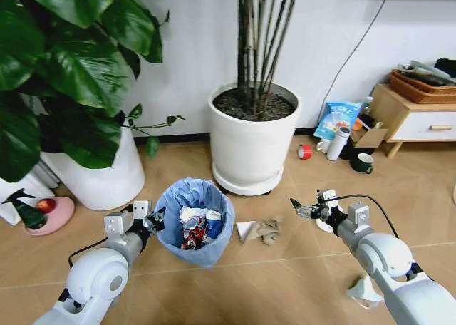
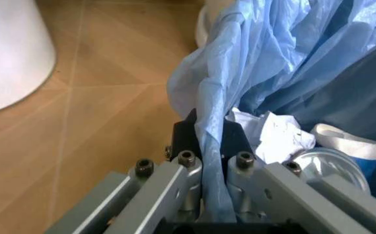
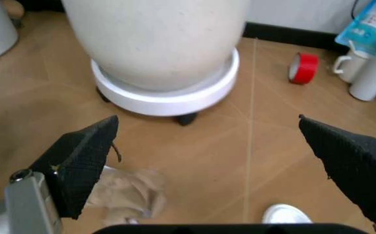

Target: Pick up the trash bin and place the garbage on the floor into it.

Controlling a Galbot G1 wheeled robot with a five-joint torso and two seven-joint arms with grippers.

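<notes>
blue-lined trash bin [image 1: 194,222] rim pinched between left gripper [image 1: 155,220] fingers [image 2: 236,141]

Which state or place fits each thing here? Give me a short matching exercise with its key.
Things:
1. left tool
2. right tool
3. crumpled paper
4. red can

States:
A. lying on the floor beside the trash bin
B. open, holding nothing
C. inside the trash bin
D. shut on the trash bin's bag rim

Pairs: 1-D, 2-B, 3-A, 4-C
</notes>
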